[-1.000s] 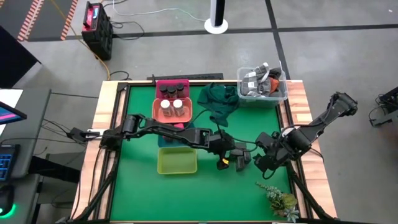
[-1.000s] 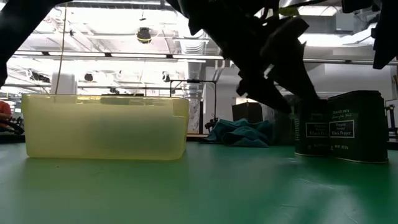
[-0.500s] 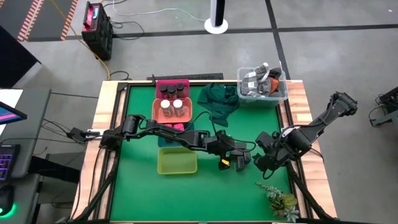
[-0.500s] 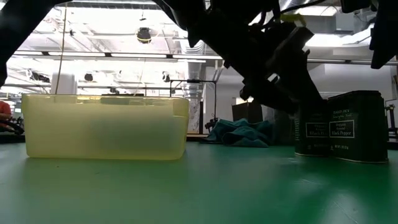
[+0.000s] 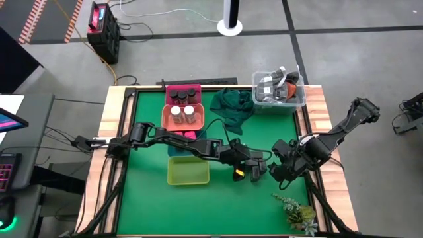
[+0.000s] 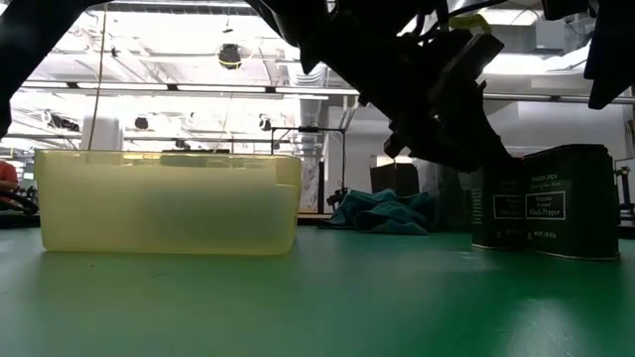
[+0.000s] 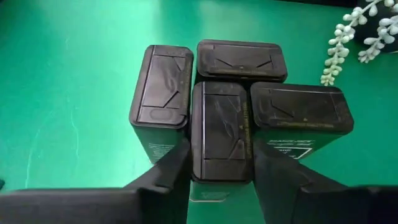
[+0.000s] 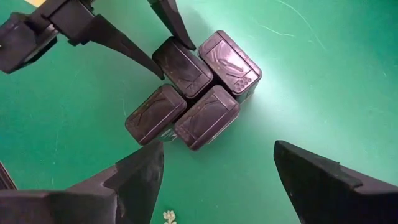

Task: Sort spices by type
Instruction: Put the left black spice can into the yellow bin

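Several dark grey rectangular spice boxes [image 5: 256, 169] stand upright in a tight cluster on the green table, right of centre. My left gripper [image 7: 221, 177] reaches them from the table's left and is shut on the nearest box [image 7: 221, 127]. My right gripper [image 8: 214, 168] hovers open just right of the cluster, touching nothing. White-capped jars [image 5: 183, 114] sit in an orange tray and dark round jars [image 5: 183, 96] in a pink-red tray behind it. My left gripper pinches the box's two long sides near its top [image 7: 199, 163] between its two fingers [image 7: 177, 165], which pass between this box and its neighbours. The fingers slant down from the table's left. The box stands upright on the table among the other boxes.
A yellow tray [image 5: 188, 170] lies left of the boxes, with a blue tray [image 5: 177, 149] under my left arm. A dark green cloth [image 5: 232, 106] and a clear bin [image 5: 277, 89] are at the back of the table, and a plant sprig [image 5: 297, 211] is near the front right corner.
My left gripper has stayed at the boxes, tipped a little, and drawn its fingers in onto the nearest box. The boxes have not shifted.
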### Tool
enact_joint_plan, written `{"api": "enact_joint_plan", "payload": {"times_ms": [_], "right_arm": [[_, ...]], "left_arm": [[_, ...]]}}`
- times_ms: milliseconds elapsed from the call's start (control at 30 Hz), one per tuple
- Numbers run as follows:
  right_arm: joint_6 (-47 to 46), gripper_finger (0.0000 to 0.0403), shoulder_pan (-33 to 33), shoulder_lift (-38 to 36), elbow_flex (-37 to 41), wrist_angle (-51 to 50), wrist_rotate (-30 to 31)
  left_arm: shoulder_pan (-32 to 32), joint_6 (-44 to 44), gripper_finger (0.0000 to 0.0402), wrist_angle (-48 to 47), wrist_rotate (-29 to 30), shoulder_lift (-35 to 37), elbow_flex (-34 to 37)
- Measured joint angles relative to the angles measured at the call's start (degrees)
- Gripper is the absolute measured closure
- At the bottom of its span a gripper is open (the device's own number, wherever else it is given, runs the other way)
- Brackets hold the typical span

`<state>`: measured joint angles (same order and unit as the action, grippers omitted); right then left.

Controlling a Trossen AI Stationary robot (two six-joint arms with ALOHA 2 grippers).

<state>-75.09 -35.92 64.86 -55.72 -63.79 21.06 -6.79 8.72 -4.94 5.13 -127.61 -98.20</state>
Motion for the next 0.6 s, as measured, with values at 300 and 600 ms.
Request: {"api": "enact_joint_plan", "payload": {"times_ms": [300, 600], "right_arm": [[-0.1, 0.0076, 0.0, 0.0, 0.0, 0.0, 0.9], [0.0, 0.0076, 0.0, 0.0, 0.0, 0.0, 4.6]], "left_arm": [[0.5, 1.7, 0.0273, -8.5, -2.4, 1.7, -0.2], [0.7, -1.7, 0.0270, -20.0, -2.9, 8.0, 0.0]]}}
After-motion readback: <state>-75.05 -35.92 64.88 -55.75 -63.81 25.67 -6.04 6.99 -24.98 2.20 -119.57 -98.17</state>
